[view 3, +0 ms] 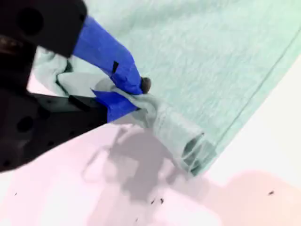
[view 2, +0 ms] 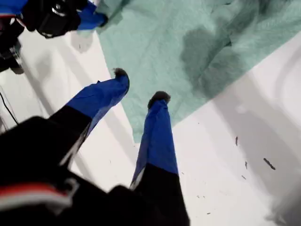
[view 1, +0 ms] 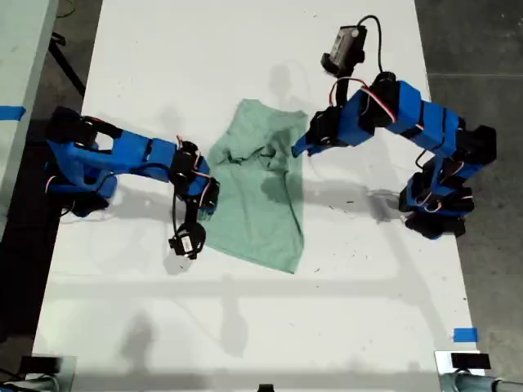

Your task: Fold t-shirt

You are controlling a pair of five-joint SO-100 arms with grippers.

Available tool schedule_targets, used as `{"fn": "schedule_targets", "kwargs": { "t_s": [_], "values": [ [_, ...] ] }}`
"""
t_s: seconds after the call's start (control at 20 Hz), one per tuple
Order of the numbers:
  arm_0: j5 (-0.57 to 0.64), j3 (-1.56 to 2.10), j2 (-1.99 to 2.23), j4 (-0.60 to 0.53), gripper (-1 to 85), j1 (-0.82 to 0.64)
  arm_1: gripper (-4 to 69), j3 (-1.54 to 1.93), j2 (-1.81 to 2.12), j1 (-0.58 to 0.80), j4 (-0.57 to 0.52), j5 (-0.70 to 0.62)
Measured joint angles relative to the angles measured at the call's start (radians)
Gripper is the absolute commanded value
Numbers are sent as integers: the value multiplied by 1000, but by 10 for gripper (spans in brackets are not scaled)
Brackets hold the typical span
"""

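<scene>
Risk first: my second end effector (view 1: 204,196) (view 3: 136,92) has its jaws pinched shut on a bunched, rolled bit of the plain pale mint-green cloth t-shirt (view 1: 261,204), and that bite looks thin. In the second wrist view only a twisted lip of fabric sits between the blue tips, so a quick pull could let it slide out and the fold would collapse. And a pull from this one side, with nothing pinning the other, could drag the whole shirt across the flat white counter (view 1: 245,327) instead of folding it.

The other side has nothing pinned. My first end effector (view 1: 298,149) (view 2: 138,84) hangs with its jaws well apart and nothing between them. If it closes from here it may nip only air or a single loose layer, because the tips sit right at the cloth's border, not over its body. The middle of the shirt is already wrinkled near the collar end, so a lopsided lift would add creases.

The t-shirt lies mid-counter between the two arms, partly folded into a narrow panel. Its edge toward the exterior view's left is in the second end effector's grip. Its edge toward the exterior view's right lies just under the first end effector's open tips. Those tips do not touch the cloth.
</scene>
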Motion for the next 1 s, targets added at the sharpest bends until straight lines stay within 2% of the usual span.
{"fn": "schedule_targets", "kwargs": {
  "t_s": [0.1,0.2,0.35,0.65,0.9,1.0],
  "values": [
    [34,-207,-172,25,6,23,137,17,2,0,0,5],
    [69,-265,-229,14,230,31,136,48,17,0,-2,11],
    [144,-293,-238,3,311,32,135,87,49,0,-23,21],
    [261,-298,-8,117,310,28,134,135,63,0,-48,26],
    [293,-189,299,328,311,-97,134,225,130,0,-55,52],
    [293,-64,407,373,311,-146,133,298,175,0,-57,75]
  ]
}}
